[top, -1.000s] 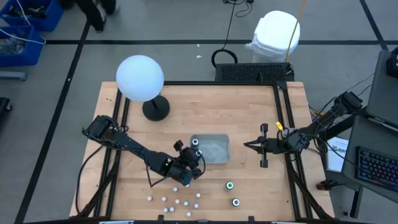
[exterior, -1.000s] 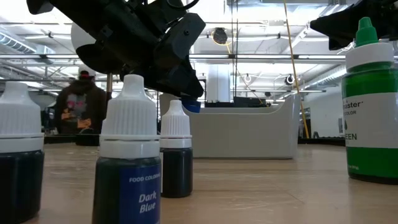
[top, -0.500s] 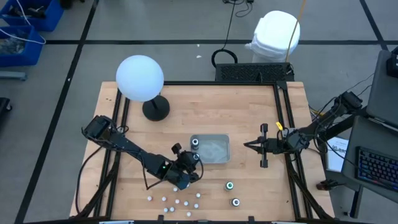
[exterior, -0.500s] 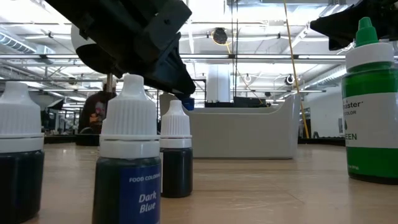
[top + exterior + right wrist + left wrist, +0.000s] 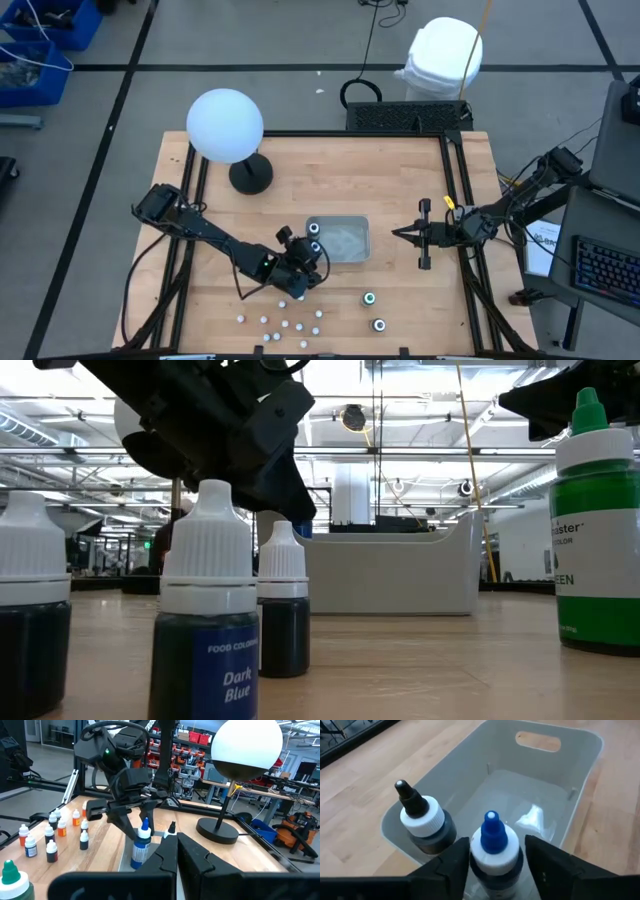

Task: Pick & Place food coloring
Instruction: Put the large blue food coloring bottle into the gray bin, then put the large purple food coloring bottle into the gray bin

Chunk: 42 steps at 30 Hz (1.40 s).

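Still at the tray (image 5: 580,780) corner: left gripper (image 5: 495,857), fingers open around a blue-capped bottle (image 5: 492,842) standing upright beside a black-tipped bottle (image 5: 420,820) already inside; right gripper (image 5: 424,234) idles, fingers near-closed, near the table's right edge.

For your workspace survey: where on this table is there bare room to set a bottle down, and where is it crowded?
Bare wood lies between the lamp base and the tray, and right of the tray toward the waiting right hand. Inside the tray, the far half is free. Crowded: the small bottles by the front edge and the left hand open around the blue-tipped bottle.
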Each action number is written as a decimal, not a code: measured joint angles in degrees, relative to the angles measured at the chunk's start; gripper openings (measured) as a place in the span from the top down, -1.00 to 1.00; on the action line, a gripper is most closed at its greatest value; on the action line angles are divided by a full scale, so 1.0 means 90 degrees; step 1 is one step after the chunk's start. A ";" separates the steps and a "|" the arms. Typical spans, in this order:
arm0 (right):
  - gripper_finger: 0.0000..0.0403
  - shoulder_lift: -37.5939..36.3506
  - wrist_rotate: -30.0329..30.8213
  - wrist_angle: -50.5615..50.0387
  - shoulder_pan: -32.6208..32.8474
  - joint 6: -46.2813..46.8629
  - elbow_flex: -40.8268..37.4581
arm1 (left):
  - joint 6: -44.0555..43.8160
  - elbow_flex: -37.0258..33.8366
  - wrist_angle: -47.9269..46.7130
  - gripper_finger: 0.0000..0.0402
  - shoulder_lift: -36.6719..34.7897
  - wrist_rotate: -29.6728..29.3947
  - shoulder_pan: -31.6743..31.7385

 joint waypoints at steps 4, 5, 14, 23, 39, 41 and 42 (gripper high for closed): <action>1.00 0.0000 0.0000 -0.0002 0.0001 0.0023 0.0000 | 0.0039 0.0000 -0.0009 -0.17 0.0000 0.0011 -0.0004; 1.00 -0.0001 0.0000 0.0000 0.0001 0.0023 0.0000 | 0.0051 0.0000 -0.0008 -0.21 0.0000 0.0009 -0.0005; 1.00 0.0000 0.0000 -0.0002 0.0002 0.0024 0.0000 | 0.0298 0.0000 0.0019 -0.42 -0.0001 -0.0007 -0.0010; 1.00 0.0000 -0.0001 -0.0021 0.0001 0.0024 0.0000 | 0.1112 0.0035 0.0101 -0.49 -0.0680 -0.0032 -0.0143; 1.00 -0.0002 -0.0002 -0.0203 0.0000 0.0121 -0.0002 | 0.1043 -0.2234 -0.0226 0.55 -0.3730 -0.0312 -0.0874; 1.00 -0.0002 -0.0002 -0.0221 0.0002 0.0121 -0.0002 | 0.1094 -0.2972 0.0915 0.83 -0.3907 -0.0050 -0.0860; 1.00 -0.0002 -0.0002 -0.0220 0.0001 0.0121 -0.0002 | 0.1265 -0.3291 0.1589 0.91 -0.3958 0.0094 -0.0845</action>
